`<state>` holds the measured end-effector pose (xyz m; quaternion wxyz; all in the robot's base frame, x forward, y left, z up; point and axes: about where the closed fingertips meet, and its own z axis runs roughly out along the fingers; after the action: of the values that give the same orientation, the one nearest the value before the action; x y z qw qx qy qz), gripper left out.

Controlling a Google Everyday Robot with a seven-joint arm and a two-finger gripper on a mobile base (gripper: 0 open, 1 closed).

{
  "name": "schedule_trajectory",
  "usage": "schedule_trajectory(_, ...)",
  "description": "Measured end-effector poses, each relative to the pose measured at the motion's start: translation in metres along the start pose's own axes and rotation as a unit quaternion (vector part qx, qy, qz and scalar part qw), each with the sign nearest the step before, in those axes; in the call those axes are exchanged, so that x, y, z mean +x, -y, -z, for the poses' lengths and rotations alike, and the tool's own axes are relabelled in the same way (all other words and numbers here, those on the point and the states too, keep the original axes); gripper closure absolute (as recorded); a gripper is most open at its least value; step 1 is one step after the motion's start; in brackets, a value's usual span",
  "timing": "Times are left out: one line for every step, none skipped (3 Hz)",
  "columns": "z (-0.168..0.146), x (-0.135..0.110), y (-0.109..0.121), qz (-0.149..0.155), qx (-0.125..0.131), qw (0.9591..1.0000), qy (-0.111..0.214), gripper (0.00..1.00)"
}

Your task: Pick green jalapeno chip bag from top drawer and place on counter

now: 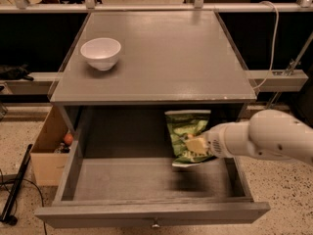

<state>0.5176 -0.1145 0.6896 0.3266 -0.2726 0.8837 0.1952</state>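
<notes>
The green jalapeno chip bag [185, 129] hangs upright over the right rear part of the open top drawer [137, 182], its top edge level with the cabinet's front lip. My gripper [195, 145] reaches in from the right on a white arm and is shut on the bag's lower middle. The bag's bottom edge looks raised off the drawer floor. The grey counter [171, 53] lies above the drawer.
A white bowl [100, 53] stands on the counter's left middle part. A tan cardboard box [46, 153] with small items sits on the floor left of the cabinet. A black rod [14, 190] leans at the far left. The drawer front has a small metal knob [155, 224].
</notes>
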Motion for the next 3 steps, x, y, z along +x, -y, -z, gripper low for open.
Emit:
schedule_trajectory(0.094, 0.004, 0.016, 0.013, 0.021, 0.9997, 0.009, 1.0)
schedule_trajectory(0.145, 0.021, 0.02, 0.02, 0.022, 0.9995, 0.006, 1.0)
schedule_trajectory(0.145, 0.021, 0.02, 0.02, 0.022, 0.9995, 0.006, 1.0)
